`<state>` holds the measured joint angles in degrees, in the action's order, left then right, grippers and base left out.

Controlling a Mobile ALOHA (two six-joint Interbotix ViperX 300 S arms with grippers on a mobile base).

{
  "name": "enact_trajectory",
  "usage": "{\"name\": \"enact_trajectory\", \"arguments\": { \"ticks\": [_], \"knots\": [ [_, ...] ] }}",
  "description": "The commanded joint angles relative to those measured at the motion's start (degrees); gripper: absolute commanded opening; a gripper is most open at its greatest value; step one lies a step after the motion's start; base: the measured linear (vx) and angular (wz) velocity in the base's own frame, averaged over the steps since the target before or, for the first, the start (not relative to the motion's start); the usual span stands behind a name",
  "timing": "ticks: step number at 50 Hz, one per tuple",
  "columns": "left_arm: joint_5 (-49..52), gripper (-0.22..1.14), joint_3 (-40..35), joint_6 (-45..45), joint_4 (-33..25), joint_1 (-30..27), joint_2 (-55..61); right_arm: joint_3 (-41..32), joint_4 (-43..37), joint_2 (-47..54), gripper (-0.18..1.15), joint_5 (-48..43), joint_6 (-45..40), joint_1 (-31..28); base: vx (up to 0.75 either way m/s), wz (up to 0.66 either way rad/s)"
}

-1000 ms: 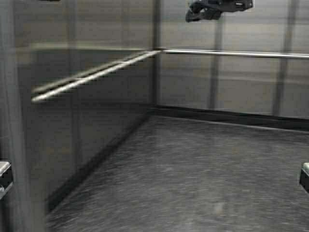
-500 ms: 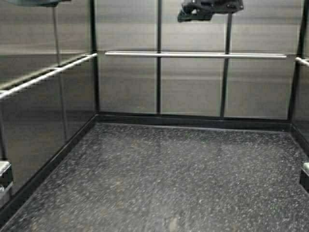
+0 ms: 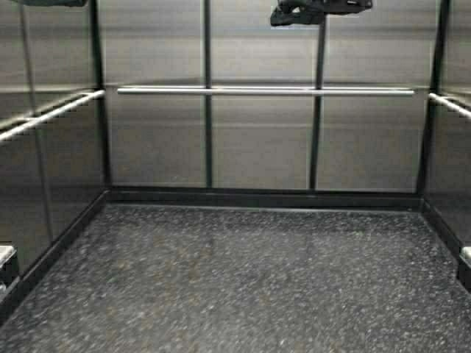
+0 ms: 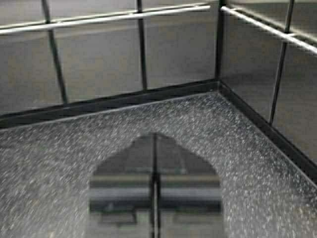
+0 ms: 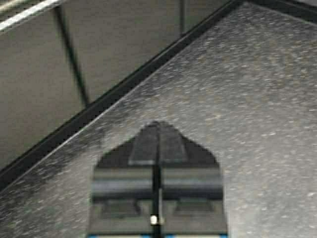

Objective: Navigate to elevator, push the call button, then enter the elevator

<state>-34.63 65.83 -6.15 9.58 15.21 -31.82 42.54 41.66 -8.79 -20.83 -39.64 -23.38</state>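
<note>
Elevator: brushed-steel panels, round handrails, speckled floor; both hands (left, right) pressed together.

The left arm's dark, wedge-shaped gripper is held level, its two flat fingers pressed together with only a thin seam between them. The right arm's matching dark gripper is closed the same way, angled downward, holding nothing.

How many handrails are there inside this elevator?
3. One handrail runs across the back wall, one along the left wall, and one along the right wall. Any rail behind the camera would be hidden.
</note>
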Motion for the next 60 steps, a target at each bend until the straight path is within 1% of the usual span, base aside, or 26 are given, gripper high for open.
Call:
{"name": "enact_trajectory", "arguments": {
  "ticks": [1, 11, 15, 17, 22, 27, 30, 37, 41, 44, 47, 49, 51, 60],
  "knots": [
    [-0.35, 0.02, -1.41, 0.09, -0.09, 0.00, 0.09, -0.18, -0.18, -1.41, 0.06, -0.35, 0.09, 0.00, 0.49, -0.20],
    [-0.35, 0.02, -1.41, -0.70, -0.09, 0.18, -0.26, 0.09, -0.18, -1.93, 0.06, -0.44, 0.00, 0.00, 0.52, -0.22],
    [0.00, 0.02, -2.72, -0.79, 0.18, -0.26, 2.02, -1.67, -0.18, -0.18, 0.06, -0.79, 0.09, 0.09, 0.50, -0.29],
    [0.53, 0.02, -2.64, -0.70, 0.44, -0.62, 3.43, -2.99, -0.09, 0.26, 0.06, -0.70, 0.18, 1.23, 0.56, -0.23],
    [-0.18, 0.02, -2.11, -1.41, -0.26, -0.79, 3.08, -1.05, -0.09, 0.09, 0.06, -0.35, 0.09, 2.46, 0.57, -0.02],
    [-0.62, 0.02, -1.41, -2.02, 0.09, 0.44, -0.09, 1.23, -0.18, -0.79, 0.06, -0.35, 0.00, 2.55, 0.60, -0.17],
    [-0.35, 0.02, -2.02, -1.49, 0.44, 0.97, -2.46, 1.14, -0.18, -2.11, 0.06, -0.97, -0.09, 1.85, 0.52, -0.20],
    [0.35, 0.02, -0.44, -1.67, 0.79, 1.49, -5.54, 2.55, -0.18, -6.94, 0.06, -1.05, 0.09, 0.53, 0.42, 0.04],
    [0.62, 0.02, -2.37, -0.79, 1.23, 1.93, -2.99, 1.32, -0.18, -6.86, 0.06, -0.97, 0.09, 1.58, 0.44, 0.04],
    [0.70, 0.02, -3.25, -1.49, 0.97, 0.53, -0.70, 0.35, -0.18, -5.36, 0.06, -0.88, 0.18, 2.29, 0.54, 0.12],
    [0.79, 0.03, -2.90, -1.67, 1.41, 0.97, 0.26, 1.41, -0.09, -3.78, 0.06, -0.62, 0.09, 2.46, 0.59, -0.03],
    [0.53, 0.02, -1.67, -1.85, 1.58, 1.23, 0.26, 2.90, -0.18, -3.52, 0.06, 0.09, 0.18, 3.25, 0.58, 0.02],
    [0.09, 0.02, -2.29, -1.67, 1.67, 1.41, -0.09, 3.60, -0.26, -3.52, 0.06, -0.18, 0.09, 3.16, 0.53, 0.00],
    [0.00, 0.03, -2.46, -2.02, 1.67, 1.76, -2.55, 2.55, -0.35, -4.39, 0.06, -0.44, 0.53, 2.72, 0.45, -0.10]
  ]
}}
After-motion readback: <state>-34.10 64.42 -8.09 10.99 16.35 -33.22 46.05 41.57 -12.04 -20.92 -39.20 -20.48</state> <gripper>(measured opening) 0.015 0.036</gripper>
